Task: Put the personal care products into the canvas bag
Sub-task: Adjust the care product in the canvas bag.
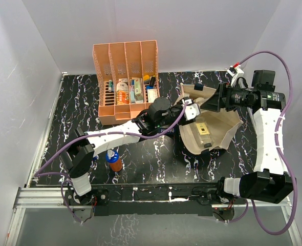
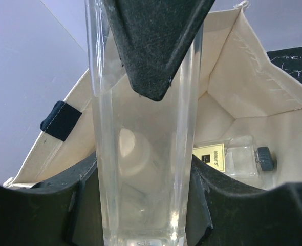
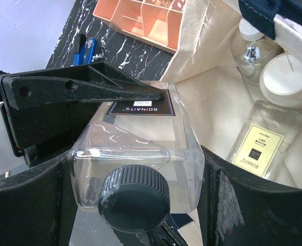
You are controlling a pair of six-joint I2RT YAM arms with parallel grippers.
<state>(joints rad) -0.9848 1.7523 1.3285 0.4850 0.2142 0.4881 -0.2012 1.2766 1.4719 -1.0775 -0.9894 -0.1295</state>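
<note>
A clear square dark-capped bottle [image 3: 141,138] hangs over the mouth of the cream canvas bag [image 1: 228,128]. My left gripper [image 1: 192,110] is shut on its base end [image 2: 141,154]. My right gripper [image 1: 216,101] is closed on its cap end, with the jaws touching both sides in the right wrist view [image 3: 138,174]. The bag [image 3: 207,87] stands open. Inside it are a second clear square bottle with a yellow label [image 3: 258,148], a white-topped bottle [image 3: 286,79] and a clear bottle [image 3: 251,46]. An orange-brown blue-capped bottle [image 1: 114,161] stands on the table near the left arm.
An orange four-slot file rack [image 1: 125,61] stands at the back left and holds several small packs and items. Its edge also shows in the right wrist view [image 3: 141,20]. A blue item [image 3: 87,48] lies on the black marbled table [image 1: 74,102] beside it. Both arms reach over the bag.
</note>
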